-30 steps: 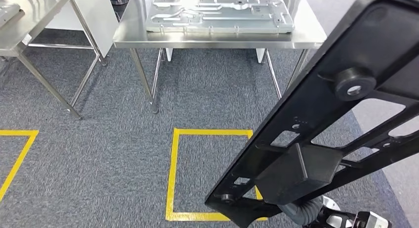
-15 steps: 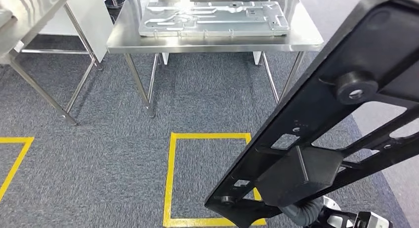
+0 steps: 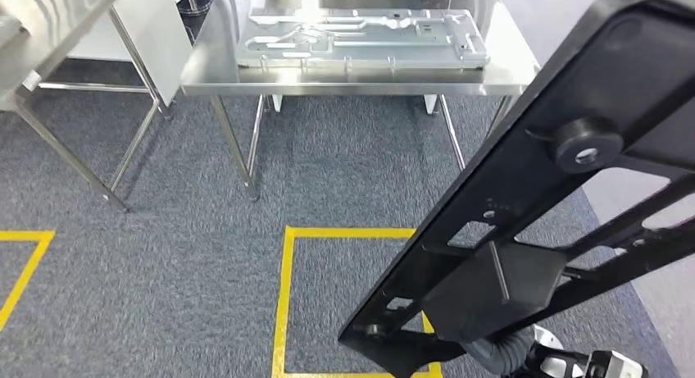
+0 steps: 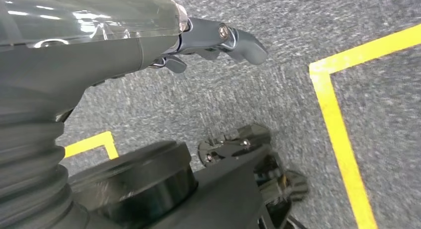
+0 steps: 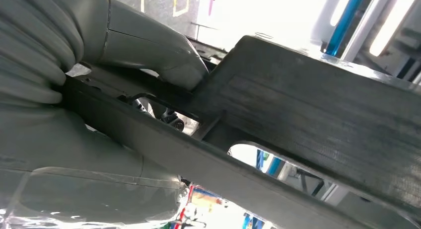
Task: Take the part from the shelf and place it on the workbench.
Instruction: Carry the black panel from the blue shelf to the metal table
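A: So from the head view, the black part (image 3: 524, 222) runs slanted, low end near the robot, high end toward the far right; the workbench (image 3: 352, 88) lies ahead.

B: Left hand (image 4: 218, 38) hangs empty, fingers loose. Right hand (image 5: 99, 65) clamps the part's near end.

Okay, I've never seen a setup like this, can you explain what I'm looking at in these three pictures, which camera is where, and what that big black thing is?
This is a two-armed humanoid robot carrying a part. The wide picture looks down from its head: the long black part fills the right side, above grey carpet with a yellow taped square. Ahead stands a steel workbench with a silver metal plate lying on it. The other two pictures come from cameras at the wrists. The right hand grips the black part, its grey thumb pressed on it. The left hand holds nothing and hangs over the floor; whether its fingers are spread is unclear.
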You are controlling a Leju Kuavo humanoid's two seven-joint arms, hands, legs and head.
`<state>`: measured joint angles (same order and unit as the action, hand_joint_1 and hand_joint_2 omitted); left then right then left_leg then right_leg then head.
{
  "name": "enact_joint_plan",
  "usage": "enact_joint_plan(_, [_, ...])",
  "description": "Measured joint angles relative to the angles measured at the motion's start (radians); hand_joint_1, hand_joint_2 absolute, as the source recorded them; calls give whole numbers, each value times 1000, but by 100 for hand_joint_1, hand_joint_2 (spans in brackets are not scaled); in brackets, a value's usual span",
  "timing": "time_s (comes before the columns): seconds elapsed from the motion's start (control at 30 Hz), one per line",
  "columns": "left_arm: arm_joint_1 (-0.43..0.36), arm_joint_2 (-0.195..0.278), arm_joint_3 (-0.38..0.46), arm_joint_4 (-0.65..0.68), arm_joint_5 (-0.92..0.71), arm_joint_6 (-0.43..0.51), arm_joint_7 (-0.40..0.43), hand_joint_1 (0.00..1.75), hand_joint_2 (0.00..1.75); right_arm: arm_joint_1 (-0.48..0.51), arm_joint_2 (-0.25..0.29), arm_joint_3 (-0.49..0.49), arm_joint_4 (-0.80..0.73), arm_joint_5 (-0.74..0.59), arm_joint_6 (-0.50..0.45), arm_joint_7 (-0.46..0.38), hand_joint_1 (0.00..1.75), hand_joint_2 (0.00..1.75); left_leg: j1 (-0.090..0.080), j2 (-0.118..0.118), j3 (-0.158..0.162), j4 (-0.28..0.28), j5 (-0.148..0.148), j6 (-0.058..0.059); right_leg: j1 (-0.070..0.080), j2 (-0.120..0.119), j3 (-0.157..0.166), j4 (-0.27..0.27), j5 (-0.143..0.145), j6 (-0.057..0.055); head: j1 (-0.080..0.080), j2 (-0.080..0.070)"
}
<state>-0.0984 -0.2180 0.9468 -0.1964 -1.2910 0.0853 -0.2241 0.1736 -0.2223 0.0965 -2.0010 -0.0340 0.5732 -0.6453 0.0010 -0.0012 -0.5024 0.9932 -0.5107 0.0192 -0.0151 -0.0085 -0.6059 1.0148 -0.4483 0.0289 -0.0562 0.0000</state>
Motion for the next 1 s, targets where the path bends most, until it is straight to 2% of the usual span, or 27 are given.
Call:
enact_joint_plan(0.07, [-1,0,0,0,-1,-1,0,0,175,1,0,0,1,0,0,0,175,175,-1,2,6,5,-3,-14,3,1,4,-7,-4,-15,0,0])
enact_joint_plan(0.13, [-2,0,0,0,-1,-2,1,0,175,1,0,0,0,0,-1,0,175,175,1,2,3,37,-17,-25,0,3,24,-12,-7,-27,0,0])
enact_joint_plan(0.17, [-3,0,0,0,-2,-2,1,0,175,0,0,0,-1,0,0,-1,175,175,2,2,-18,80,-35,-29,-1,4,34,-14,-11,-33,0,0])
enact_joint_plan(0.2, [-4,0,0,0,-2,-2,2,0,175,0,0,0,-1,0,0,-1,175,175,3,2,-52,142,-58,-32,0,3,42,-15,-16,-37,0,0])
enact_joint_plan(0.27, [-3,0,0,0,-3,-3,4,0,175,0,0,0,-1,0,0,-1,175,175,3,2,-139,274,-108,-35,2,5,52,-15,-28,-42,0,0])
enact_joint_plan(0.3, [-1,1,0,0,-4,-3,5,0,175,0,0,0,-1,0,0,-1,175,175,3,2,-170,306,-118,-35,3,7,59,-15,-35,-42,0,0])
enact_joint_plan(0.33, [1,1,0,0,-4,-3,6,0,175,1,0,0,-1,0,0,-1,175,175,3,2,-184,303,-107,-33,3,9,69,-15,-42,-42,0,0])
enact_joint_plan(0.37, [2,2,0,0,-4,-3,6,0,175,1,0,0,-1,0,0,-1,175,175,3,2,-179,264,-73,-30,4,11,80,-15,-50,-41,0,0])
enact_joint_plan(0.43, [2,2,0,0,-2,-3,6,0,175,1,0,0,-1,0,1,-1,175,175,-1,1,-142,131,21,-19,6,12,104,-14,-68,-36,0,0])
enact_joint_plan(0.47, [2,3,0,0,-2,-3,6,0,175,1,0,0,0,0,1,-2,175,175,-4,0,-126,80,46,-14,6,13,112,-13,-76,-32,0,0])
enact_joint_plan(0.5, [2,3,0,0,-1,-2,6,0,175,1,0,0,0,0,1,-3,175,175,-7,0,-117,50,63,-9,7,14,116,-12,-82,-27,0,0])
enact_joint_plan(0.6, [3,3,0,0,-1,-2,6,0,175,3,0,0,1,1,1,-4,175,175,-7,-2,-104,34,68,7,7,14,122,-2,-88,-10,0,0])
enact_joint_plan(0.63, [2,3,0,0,-1,-2,6,0,175,2,1,0,1,2,1,-5,175,175,-4,-2,-96,28,67,13,6,14,117,18,-92,-6,0,0])
enact_joint_plan(0.7, [-3,3,0,0,-2,-2,6,0,175,2,1,0,0,2,1,-7,175,175,-1,-2,-81,19,64,20,2,13,68,107,-123,3,0,0])
enact_joint_plan(0.77, [-5,3,0,0,-4,-3,6,0,175,4,2,0,0,3,1,-8,175,175,0,-3,-73,18,56,24,-3,13,-12,228,-170,13,0,0])
enact_joint_plan(0.8, [-5,3,0,0,-4,-3,6,0,175,5,3,0,1,3,1,-8,175,175,0,-3,-69,18,51,23,-5,13,-43,263,-181,17,0,0])
enact_joint_plan(0.83, [-4,3,0,0,-4,-3,6,0,175,5,3,0,1,4,1,-8,175,175,0,-4,-62,18,46,22,-8,12,-60,266,-170,20,0,0])
enact_joint_plan(0.87, [-4,3,0,0,-4,-3,6,0,175,6,3,0,1,4,1,-8,175,175,0,-4,-54,18,40,20,-10,11,-58,234,-138,21,0,0])
enact_joint_plan(0.93, [-4,3,0,0,-4,-3,7,0,175,5,3,0,1,6,1,-8,175,175,2,-6,-33,18,26,13,-12,9,-17,104,-48,19,0,0])
enact_joint_plan(1.0, [-5,2,0,0,-4,-4,8,0,175,5,3,0,1,7,1,-8,175,175,1,-6,-23,18,15,2,-7,5,12,17,-18,9,0,0])
